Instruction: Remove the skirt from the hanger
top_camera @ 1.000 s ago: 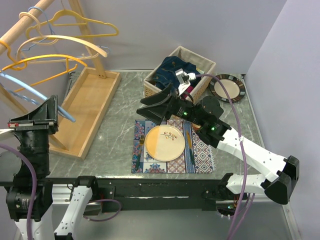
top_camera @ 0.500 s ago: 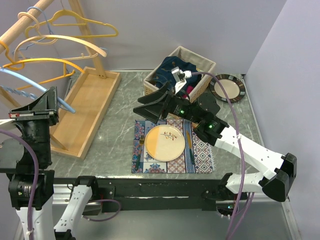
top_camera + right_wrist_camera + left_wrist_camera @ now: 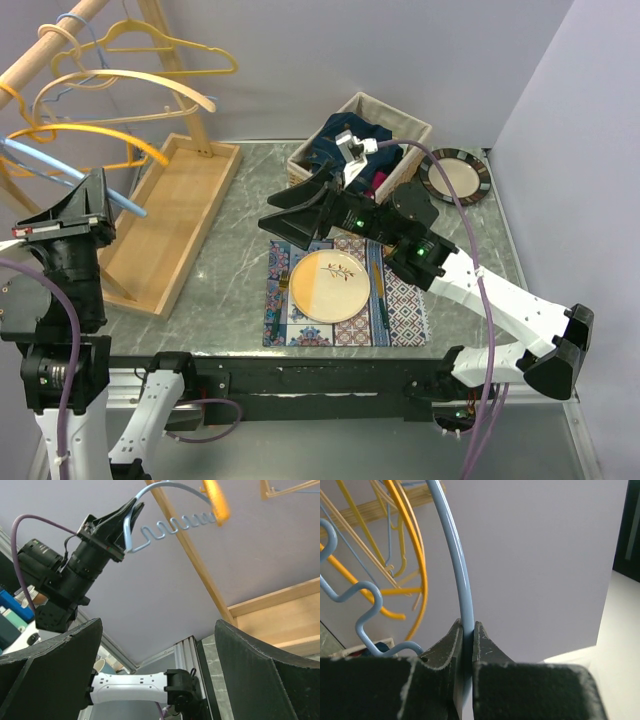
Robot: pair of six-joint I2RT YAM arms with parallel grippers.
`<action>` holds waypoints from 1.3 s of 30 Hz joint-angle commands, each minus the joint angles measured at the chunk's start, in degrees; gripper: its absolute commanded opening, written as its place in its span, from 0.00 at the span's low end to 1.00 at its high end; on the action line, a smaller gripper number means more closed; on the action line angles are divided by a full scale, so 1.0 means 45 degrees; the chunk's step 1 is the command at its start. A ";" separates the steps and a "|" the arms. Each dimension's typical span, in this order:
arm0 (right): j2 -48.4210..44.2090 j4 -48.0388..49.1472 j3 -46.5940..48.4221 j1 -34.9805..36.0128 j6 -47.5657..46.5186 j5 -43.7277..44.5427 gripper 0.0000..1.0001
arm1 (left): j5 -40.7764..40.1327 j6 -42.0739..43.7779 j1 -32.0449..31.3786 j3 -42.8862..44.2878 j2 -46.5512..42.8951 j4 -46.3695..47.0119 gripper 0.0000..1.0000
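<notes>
currently left jaws clamped tight on blue hanger (image 3: 461,582); right jaws spread wide, holding nothing.

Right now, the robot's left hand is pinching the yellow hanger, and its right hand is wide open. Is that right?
Not quite. The left gripper is pinching the blue hanger, not a yellow one. The left wrist view shows the light blue wire clamped between its closed fingers, with the yellow hangers hanging free behind it. The right gripper is wide open, as you said.

The hanger (image 3: 461,580) is pale blue, other hangers (image 3: 110,125) orange, plate (image 3: 328,286) cream-and-tan, mat (image 3: 405,300) tile-patterned.
</notes>
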 commanded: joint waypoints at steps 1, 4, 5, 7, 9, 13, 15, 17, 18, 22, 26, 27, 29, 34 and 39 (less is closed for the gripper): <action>-0.0021 0.0028 0.0545 0.0230 -0.0366 0.0301 1.00 | -0.1621 -0.0885 0.0148 -0.0197 0.0373 -0.0270 0.01; -0.0176 -0.0011 0.0409 0.0289 -0.0444 0.0378 1.00 | -0.1681 -0.0846 0.0148 -0.0256 0.0431 -0.0289 0.01; -0.0196 -0.0011 0.0389 0.0269 -0.0464 0.0437 1.00 | -0.1526 -0.0653 0.0148 -0.0256 0.0470 -0.0250 0.01; -0.0294 -0.0011 0.0350 0.0289 -0.0542 0.0554 1.00 | -0.1349 -0.0495 0.0148 -0.0275 0.0490 -0.0192 0.01; -0.0275 -0.0031 0.0408 0.0308 -0.0523 0.0555 1.00 | -0.1193 -0.0183 0.0148 -0.0236 0.0432 -0.0152 0.01; -0.0216 -0.0323 0.0623 0.0347 -0.0542 0.0476 1.00 | -0.1348 0.0403 0.0148 -0.0158 0.0159 -0.0503 0.18; -0.0313 -0.0227 0.0527 0.0367 -0.0542 0.0516 1.00 | -0.1523 0.0638 0.0148 -0.0197 0.0041 -0.0775 0.22; -0.0352 -0.0109 0.0429 0.0367 -0.0542 0.0593 1.00 | -0.1408 0.0988 0.0148 -0.0391 -0.0115 -0.0777 0.27; -0.0372 -0.0090 0.0389 0.0347 -0.0562 0.0594 1.00 | -0.1040 0.1067 0.0148 -0.0450 -0.0135 -0.0777 0.29; -0.0431 -0.0148 0.0350 0.0347 -0.0620 0.0555 1.00 | 0.0971 0.1925 0.0148 -0.0529 -0.0019 -0.0913 0.52; -0.0587 -0.0342 0.0330 0.0367 -0.0776 0.0633 1.00 | 0.2536 0.2961 0.0148 -0.0490 0.0021 -0.1478 0.64; -0.0626 -0.0498 0.0369 0.0347 -0.0835 0.0614 1.00 | 0.2809 0.3214 0.0148 -0.0509 -0.0095 -0.1635 0.69; -0.0704 -0.1217 0.0486 0.0367 -0.1029 0.0672 1.00 | 0.3260 0.4015 0.0148 -0.0743 -0.0271 -0.2007 0.76; -0.1153 -0.2996 0.0525 0.0367 -0.1362 0.1936 1.00 | 0.4548 0.6198 0.0148 -0.1503 -0.1091 -0.2105 0.97; -0.1836 -0.5359 0.0799 0.0367 -0.1578 0.3656 1.00 | 0.5253 0.7746 0.0148 -0.2149 -0.1579 -0.2495 0.97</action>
